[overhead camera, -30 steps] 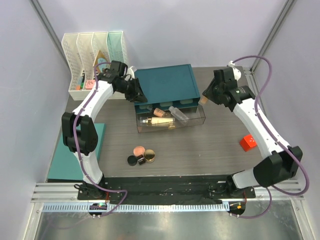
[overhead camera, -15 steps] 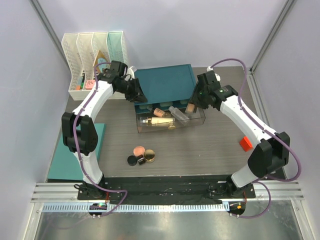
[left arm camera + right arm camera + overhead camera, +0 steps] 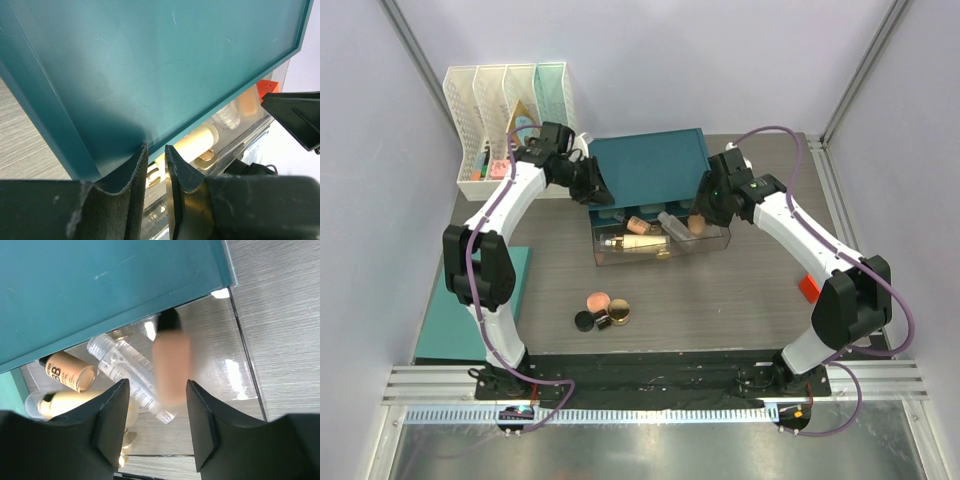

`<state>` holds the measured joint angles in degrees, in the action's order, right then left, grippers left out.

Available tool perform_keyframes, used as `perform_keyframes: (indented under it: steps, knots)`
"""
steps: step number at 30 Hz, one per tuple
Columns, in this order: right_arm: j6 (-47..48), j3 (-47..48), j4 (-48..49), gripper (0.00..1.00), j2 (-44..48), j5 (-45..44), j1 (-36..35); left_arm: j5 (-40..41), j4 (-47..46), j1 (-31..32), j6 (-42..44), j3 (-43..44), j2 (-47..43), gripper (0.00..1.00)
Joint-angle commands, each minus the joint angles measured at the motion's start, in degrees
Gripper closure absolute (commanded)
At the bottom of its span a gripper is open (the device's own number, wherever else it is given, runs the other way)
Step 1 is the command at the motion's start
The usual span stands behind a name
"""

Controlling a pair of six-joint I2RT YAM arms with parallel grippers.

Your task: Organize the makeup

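Right gripper [image 3: 157,386]: jaws apart, gripping nothing. A blurred beige tube [image 3: 171,365] sits loose between them, above the clear box [image 3: 240,370]. Left gripper [image 3: 156,150]: pinched on the teal lid [image 3: 150,65] rim. Compacts [image 3: 605,305] lie on the table [image 3: 750,290], seven o'clock of the box.

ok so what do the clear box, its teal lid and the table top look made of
The clear box: hard see-through plastic, maybe acrylic, glossy; the table grain shows through its floor and light glares off it. The teal lid: opaque plastic by the look, smooth satin sheen, faint scratches. The table top: grey wood grain, matte; probably laminate, though that is unsure.
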<state>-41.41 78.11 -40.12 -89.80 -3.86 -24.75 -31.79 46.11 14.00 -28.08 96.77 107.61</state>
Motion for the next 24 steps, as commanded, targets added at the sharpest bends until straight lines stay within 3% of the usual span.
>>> perform_keyframes:
  steps: [1, 6, 10, 12, 13, 14, 15, 24]
  knots:
    - [-1.2, 0.3, 1.8, 0.43, 1.6, 0.3, -0.2, 8.1, 9.2, -0.5, 2.8, -3.8, 3.0, 0.76]
    - [-1.4, 0.4, 1.8, 0.42, 4.4, 0.2, -0.2, 8.1, 9.1, -0.5, 2.8, -3.9, 3.0, 0.76]
    - [2.3, 1.3, 2.3, 0.51, 6.9, 0.6, -2.0, 8.1, 9.0, -0.5, 2.6, -3.9, 2.8, 0.76]
    - [4.2, 1.8, 1.9, 0.67, 8.2, -0.9, -4.9, 8.0, 8.8, -0.5, 2.6, -3.9, 2.7, 0.76]
    - [5.1, 2.0, 1.5, 0.86, 8.4, -1.0, -5.8, 8.1, 9.0, -0.5, 2.5, -4.0, 2.8, 0.76]
    - [6.5, 2.1, 1.1, 0.96, 8.5, -1.2, -7.1, 8.1, 8.9, -0.5, 2.5, -3.9, 2.7, 0.76]
    - [7.5, 2.1, 0.7, 0.99, 8.3, -1.4, -9.2, 8.2, 8.9, -0.4, 2.5, -4.0, 2.6, 0.76]
    - [12.8, -0.5, -4.0, 0.99, 7.0, -4.8, -20.9, 11.0, 9.0, -0.5, 2.8, -4.8, 1.1, 0.75]
